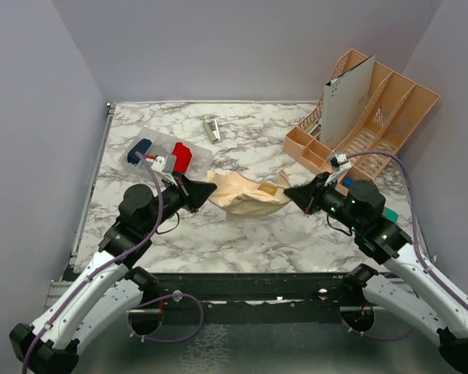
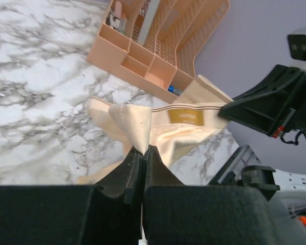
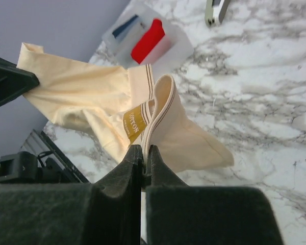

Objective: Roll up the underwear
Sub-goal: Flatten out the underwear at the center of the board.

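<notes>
Between the two grippers at the centre of the top view, the peach underwear (image 1: 248, 196) was held spread out above the table (image 1: 249, 241). It was probably stretched this way to pull it flat and straight before any rolling began. Whether its lower edge touched the marble could not be told.

The left gripper (image 1: 205, 192) was clenched on one end of the garment. Its wrist view showed the jaws pressed together with a small peak of cloth pinched at their tips. The right gripper (image 1: 290, 192) was clamped just as tightly on the striped waistband (image 3: 160, 102), just beside the gold label (image 3: 134, 125). Gripping opposite ends would have kept the soft fabric taut rather than bunched.

Both arms reached up from the bottom corners of the top view, forearms angled inward. The grippers pointed at each other, roughly level, from left and right of centre.

At the upper left, a clear tray (image 1: 162, 136) held a red bundle (image 1: 182, 157), seemingly one already rolled. A rack (image 1: 390, 109) stood at the upper right, well apart from the garment. The peach piece itself looked not yet rolled.
</notes>
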You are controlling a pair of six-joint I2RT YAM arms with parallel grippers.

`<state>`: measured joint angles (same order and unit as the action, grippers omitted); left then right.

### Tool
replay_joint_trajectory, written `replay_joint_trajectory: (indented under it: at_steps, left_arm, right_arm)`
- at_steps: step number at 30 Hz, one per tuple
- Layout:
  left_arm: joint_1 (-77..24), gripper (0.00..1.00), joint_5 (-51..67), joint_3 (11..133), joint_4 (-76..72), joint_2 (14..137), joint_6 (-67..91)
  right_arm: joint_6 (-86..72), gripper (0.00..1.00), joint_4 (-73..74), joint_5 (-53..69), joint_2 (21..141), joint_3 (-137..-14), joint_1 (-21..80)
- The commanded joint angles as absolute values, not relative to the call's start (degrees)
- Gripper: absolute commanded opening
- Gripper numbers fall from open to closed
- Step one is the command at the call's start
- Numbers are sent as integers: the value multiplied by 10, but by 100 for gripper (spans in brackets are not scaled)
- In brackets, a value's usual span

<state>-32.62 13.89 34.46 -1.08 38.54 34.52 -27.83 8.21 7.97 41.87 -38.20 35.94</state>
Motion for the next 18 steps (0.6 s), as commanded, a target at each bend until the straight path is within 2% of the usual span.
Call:
replay_joint_trajectory:
  at_steps: [1, 4, 7, 12, 18]
  left_arm:
    - [-323, 0, 69, 372, 137, 335, 269]
    - [-323, 0, 40, 365, 156, 282, 277]
    - [-323, 0, 37, 353, 164, 246, 303]
    - [-323, 0, 94, 343, 208, 247, 381]
    - [-323, 0, 139, 259, 231, 251, 502]
  right_arm:
    - [-239, 0, 119, 22, 332, -399, 359]
    - [-242, 1, 124, -4, 282, -389, 359]
    - [-255, 1, 180, -31, 283, -405, 359]
    - [-275, 1, 264, 21, 335, -446, 359]
    - [-295, 3, 303, -13, 465, -462, 359]
